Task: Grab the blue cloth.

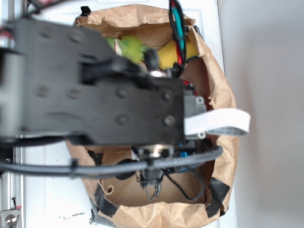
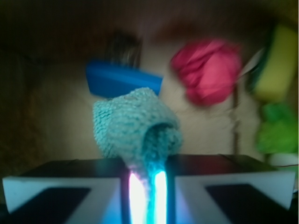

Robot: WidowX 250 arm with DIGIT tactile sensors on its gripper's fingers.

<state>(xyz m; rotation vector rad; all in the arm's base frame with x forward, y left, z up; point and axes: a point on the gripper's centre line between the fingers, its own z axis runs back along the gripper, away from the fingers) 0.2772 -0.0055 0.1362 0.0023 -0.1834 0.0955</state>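
Observation:
In the wrist view the blue cloth (image 2: pixel 133 123), a fuzzy light teal rag, hangs bunched from between my jaws. My gripper (image 2: pixel 147 186) is shut on its lower fold, with lit pads (image 2: pixel 136 196) pressed against the fabric. In the exterior view the black arm covers most of the paper bag (image 1: pixel 221 90), and the gripper (image 1: pixel 153 187) points down inside it; the cloth is hidden there.
Behind the cloth lie a glossy deep-blue block (image 2: pixel 121 79) and a red fabric ball (image 2: pixel 208 70). A yellow object (image 2: pixel 275 63) and a green one (image 2: pixel 275 128) sit at the right. The bag's brown walls (image 1: pixel 142 216) surround everything.

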